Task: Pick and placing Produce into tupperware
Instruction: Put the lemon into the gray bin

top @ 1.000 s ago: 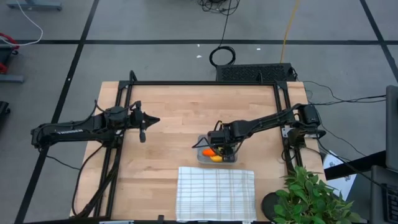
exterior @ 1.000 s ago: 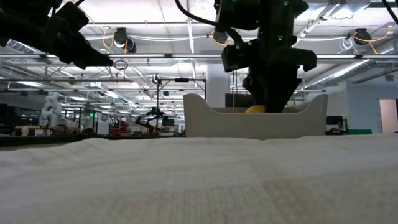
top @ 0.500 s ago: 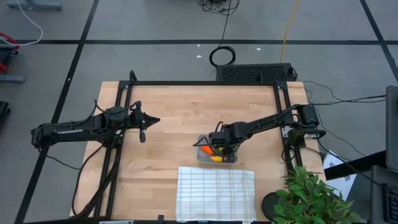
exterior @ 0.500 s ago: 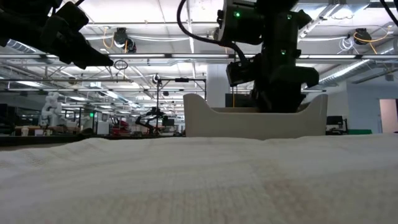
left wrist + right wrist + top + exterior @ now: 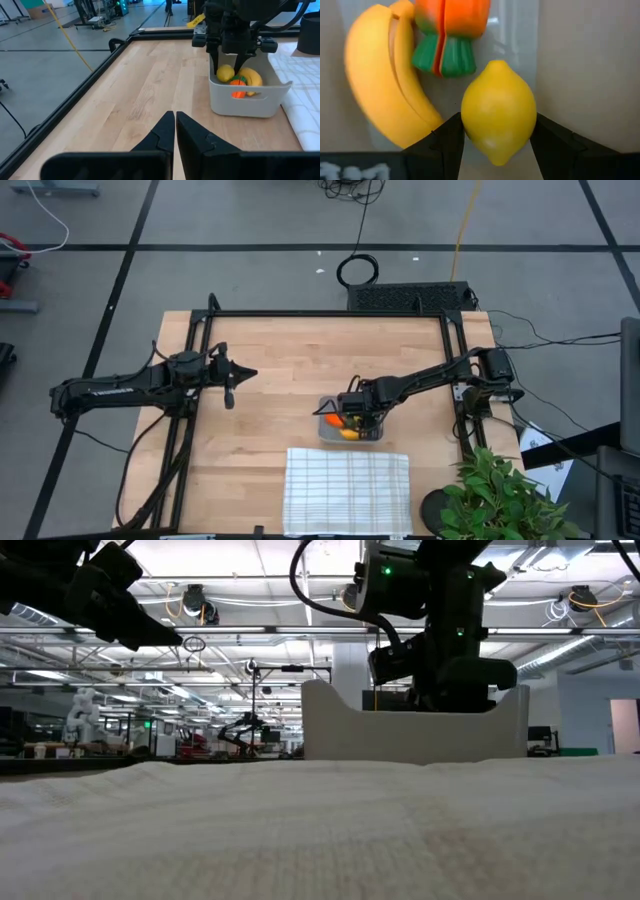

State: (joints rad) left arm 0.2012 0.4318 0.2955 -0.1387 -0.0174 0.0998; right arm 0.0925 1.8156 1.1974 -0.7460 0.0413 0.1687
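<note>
Lowered into tupperware (image 5: 243,102), right gripper (image 5: 497,145) open around lemon (image 5: 498,118) beside banana (image 5: 382,75); grasp needed next.

2 slim black arms, each built of jointed tubular links with thicker motor housings. The left end effector (image 5: 175,131) has 2 matte black, wedge-shaped fingers tapering to points. The right end effector (image 5: 447,690) is a blocky black unit with a looping black cable and a green indicator light.
</note>
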